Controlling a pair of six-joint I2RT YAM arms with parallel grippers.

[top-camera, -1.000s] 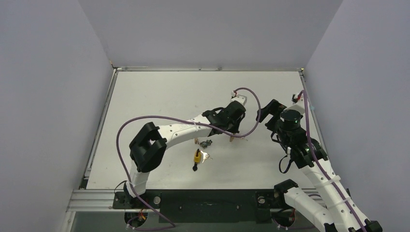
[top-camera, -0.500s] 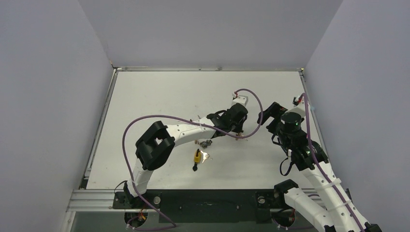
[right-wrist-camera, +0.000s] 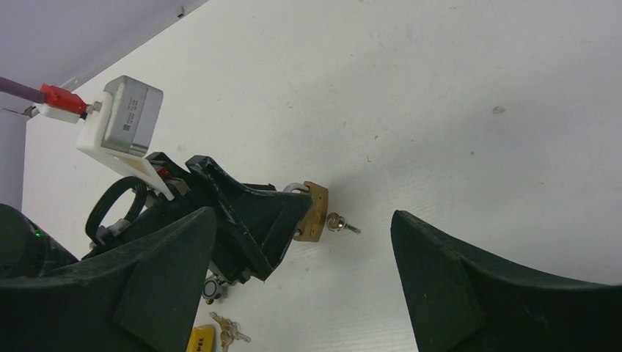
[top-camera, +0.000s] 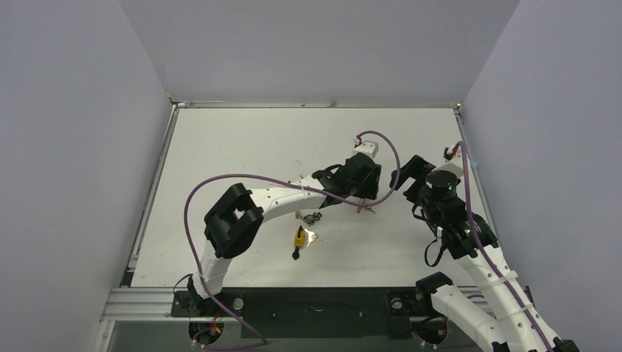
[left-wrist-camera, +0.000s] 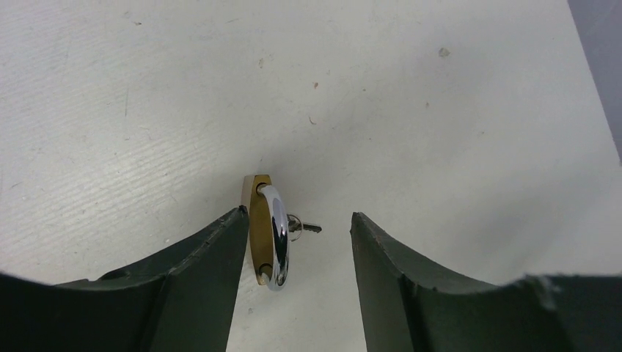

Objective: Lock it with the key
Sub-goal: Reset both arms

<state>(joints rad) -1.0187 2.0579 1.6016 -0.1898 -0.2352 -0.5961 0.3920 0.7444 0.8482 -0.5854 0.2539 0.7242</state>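
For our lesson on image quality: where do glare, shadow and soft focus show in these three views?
Left wrist: glare streak on the chrome shackle of the padlock; left claw's fingers dark, edges soft. Right wrist: right claw's fingers very dark, padlock fairly sharp. Top external: even light, faint shadows, padlock tiny.

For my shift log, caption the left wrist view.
Left gripper open around a brass padlock standing on edge, key sticking out, on the white table.

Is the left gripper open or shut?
Open: the left gripper's fingers stand apart, with the small brass padlock between them.
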